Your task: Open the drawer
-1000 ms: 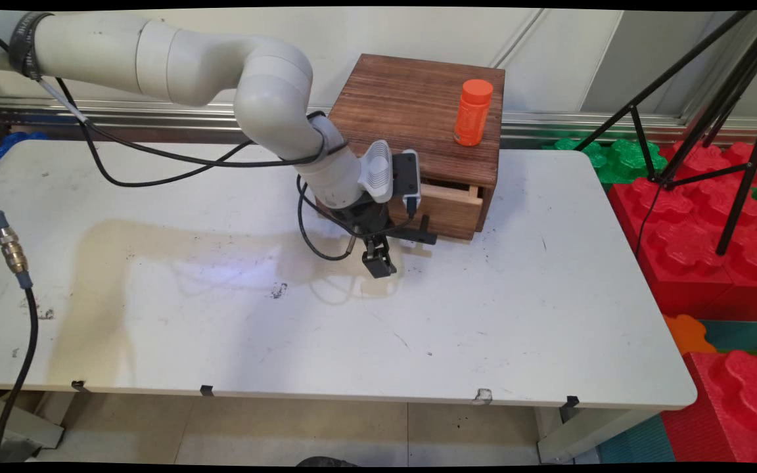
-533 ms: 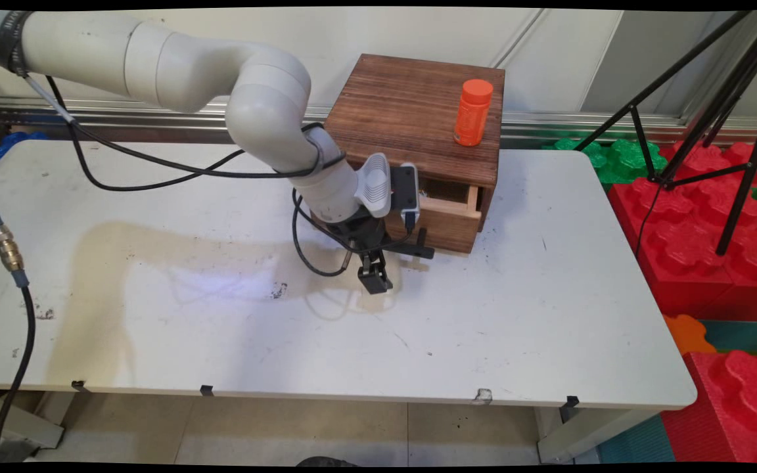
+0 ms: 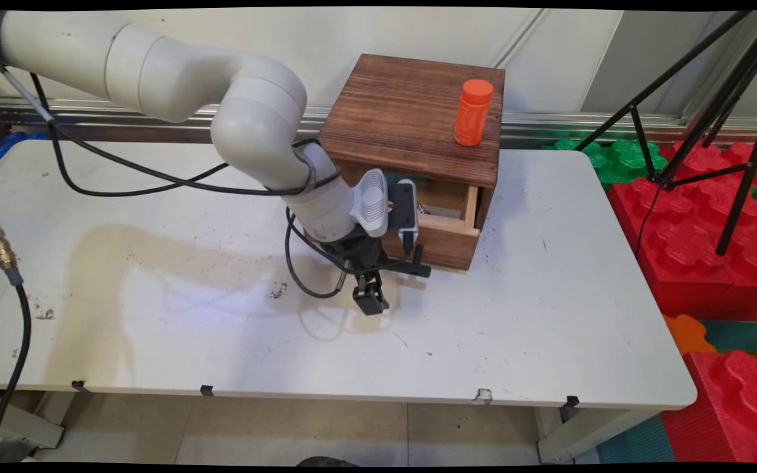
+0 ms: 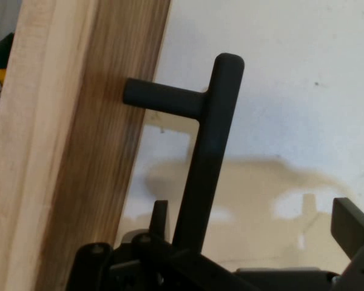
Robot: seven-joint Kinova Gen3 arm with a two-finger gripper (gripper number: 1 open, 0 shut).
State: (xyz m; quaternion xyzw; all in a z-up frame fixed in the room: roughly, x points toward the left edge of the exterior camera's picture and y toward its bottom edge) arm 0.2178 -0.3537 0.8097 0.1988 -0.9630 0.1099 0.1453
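A dark wooden box (image 3: 411, 112) stands at the table's far middle, with its light wood drawer (image 3: 444, 240) pulled partly out. A black T-shaped handle (image 3: 418, 268) sticks out of the drawer front (image 4: 79, 151). My gripper (image 3: 388, 282) is low over the table at this handle and stands open. In the hand view the handle's bar (image 4: 209, 157) runs down between my fingers: one fingertip (image 4: 159, 212) sits between bar and drawer front, the other (image 4: 352, 224) is well apart. An orange bottle (image 3: 472, 112) stands upright on the box top.
The white table (image 3: 549, 315) stretches out in front of the box. Black tripod legs (image 3: 733, 131) and red and green foam blocks (image 3: 694, 249) stand past its right edge. Black cables (image 3: 299, 263) hang from the arm near the gripper.
The gripper has moved toward the table's near side and slightly left, and the drawer has slid further out with it. The bottle has not moved.
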